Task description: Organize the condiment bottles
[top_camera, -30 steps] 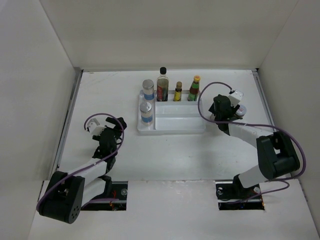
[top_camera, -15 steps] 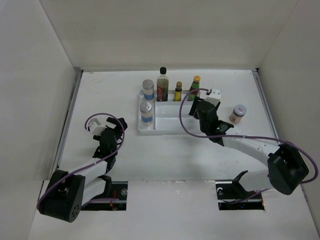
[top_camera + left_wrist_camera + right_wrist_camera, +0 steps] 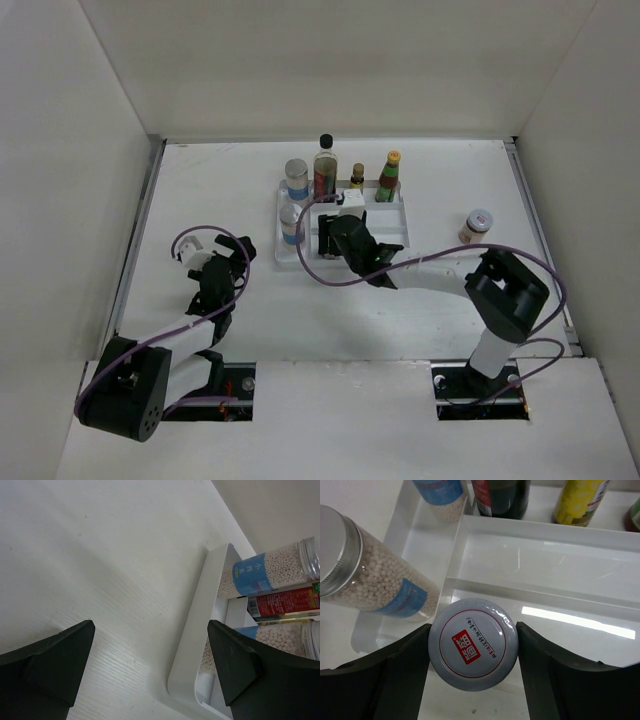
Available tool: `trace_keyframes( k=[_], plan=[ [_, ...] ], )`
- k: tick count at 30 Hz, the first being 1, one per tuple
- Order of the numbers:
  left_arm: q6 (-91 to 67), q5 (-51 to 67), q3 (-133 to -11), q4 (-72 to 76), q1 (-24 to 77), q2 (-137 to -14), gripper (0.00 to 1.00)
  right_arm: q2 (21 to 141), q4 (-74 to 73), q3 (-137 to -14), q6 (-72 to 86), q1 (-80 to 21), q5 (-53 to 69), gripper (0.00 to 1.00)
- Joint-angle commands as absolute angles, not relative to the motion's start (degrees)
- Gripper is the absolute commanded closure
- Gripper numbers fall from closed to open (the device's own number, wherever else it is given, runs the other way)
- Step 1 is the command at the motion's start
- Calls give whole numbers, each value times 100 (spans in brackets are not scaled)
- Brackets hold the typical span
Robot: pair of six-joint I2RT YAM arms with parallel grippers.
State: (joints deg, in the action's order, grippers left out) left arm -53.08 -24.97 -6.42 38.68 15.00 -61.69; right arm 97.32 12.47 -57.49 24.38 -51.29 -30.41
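Observation:
My right gripper (image 3: 330, 238) (image 3: 473, 645) is shut on a short white-lidded jar (image 3: 473, 644) and holds it over the front left part of the white divided tray (image 3: 390, 258) (image 3: 540, 587). The second white-lidded jar (image 3: 478, 224) stands on the table to the right of the tray. Two grey-lidded blue-labelled jars (image 3: 296, 178) (image 3: 291, 222) stand in the tray's left column; they also show in the right wrist view (image 3: 365, 575) (image 3: 442, 495). The black-capped dark bottle (image 3: 325, 170), small yellow bottle (image 3: 357, 178) and yellow-capped red-labelled bottle (image 3: 388, 178) stand along the back row. My left gripper (image 3: 225, 255) (image 3: 150, 655) is open and empty, left of the tray.
The tray's near left corner (image 3: 200, 625) lies just ahead of my left gripper, with the two blue-labelled jars (image 3: 270, 570) (image 3: 280, 637) behind its wall. White walls enclose the table on the left, back and right.
My right arm has swung left from beside the tray's right side to over the tray, carrying one white-lidded jar and leaving the other there. The left arm has barely moved.

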Motion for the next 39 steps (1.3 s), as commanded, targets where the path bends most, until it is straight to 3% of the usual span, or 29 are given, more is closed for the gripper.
trace_keyframes(
  k=[1, 4, 8, 11, 17, 25, 30, 39],
  plan=[
    [-5361, -2426, -817, 4166, 1437, -6222, 0, 9869, 2039, -6222, 2452, -5225, -2944, 58],
    [-5361, -2417, -817, 4175, 1437, -6240, 0, 10046, 2004, -6249, 2452, -5278, -2979, 55],
    [-5361, -2391, -826, 4175, 1437, -6275, 0, 9906, 2004, -6161, 2452, -5278, -3032, 26],
    [-5361, -2391, -835, 4184, 1437, -6293, 0, 9441, 2004, -6021, 2338, -5103, -3120, 16],
    [-5370, -2382, -835, 4184, 1437, -6293, 0, 8264, 1986, -5398, 2171, -4129, -3707, 10],
    [-5370, -2382, -809, 4184, 1437, -6196, 0, 7260, 1811, -4404, 2048, -1739, -5581, 2],
    [-5370, -2382, -844, 4184, 1507, -6275, 0, 7479, 1390, -4464, 2179, -726, -5072, 2],
    [-5370, -2382, -861, 4184, 1525, -6275, 0, 8296, 826, -4799, 2337, -602, -4193, 1]
  ],
)
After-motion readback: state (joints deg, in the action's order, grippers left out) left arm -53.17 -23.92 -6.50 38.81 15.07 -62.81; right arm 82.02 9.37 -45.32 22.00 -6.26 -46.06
